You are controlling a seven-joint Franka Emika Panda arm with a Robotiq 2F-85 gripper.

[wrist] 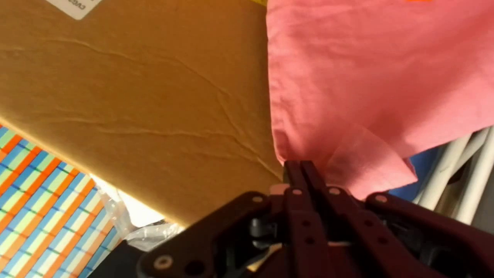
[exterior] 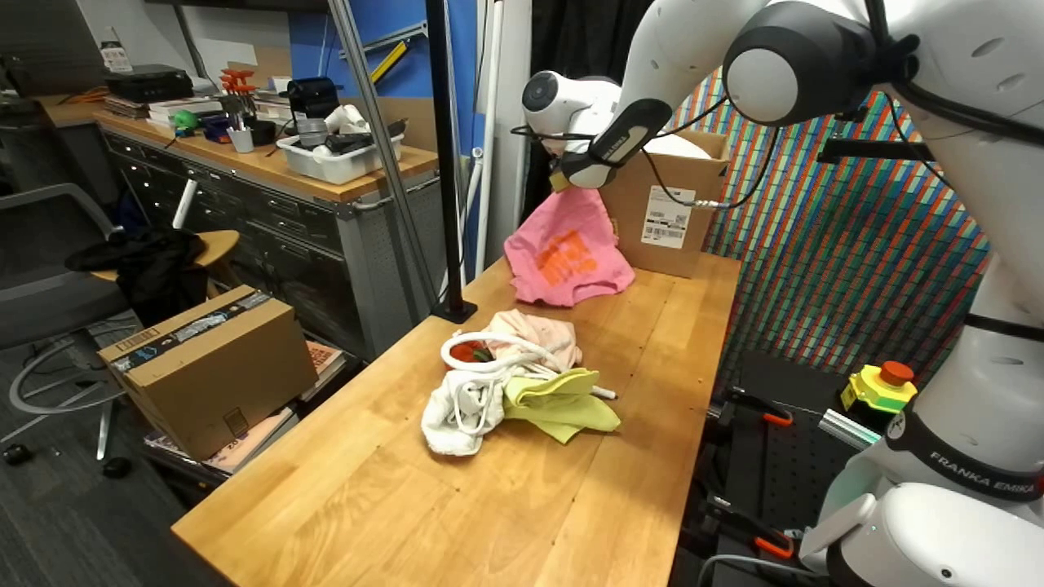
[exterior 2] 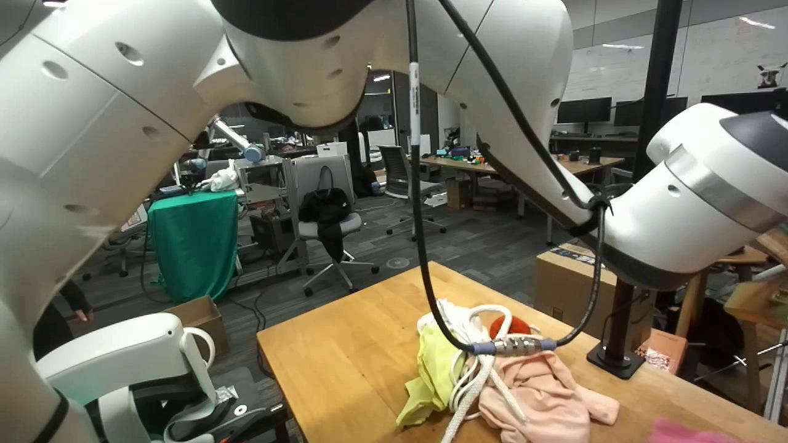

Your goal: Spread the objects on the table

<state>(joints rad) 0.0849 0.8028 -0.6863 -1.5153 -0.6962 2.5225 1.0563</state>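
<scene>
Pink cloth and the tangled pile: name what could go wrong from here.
The gripper pinches the pink cloth only at its top, so it might slip free. A sideways swing could bump the nearby cardboard box. Later, lifting the peach cloth may drag the white rope lying across it.

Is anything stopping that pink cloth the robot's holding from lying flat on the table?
Nothing visible comes between the pink cloth and the table below. In an exterior view, though, a cardboard box stands close behind it and a peach cloth lies in front, so room may be tight.
</scene>
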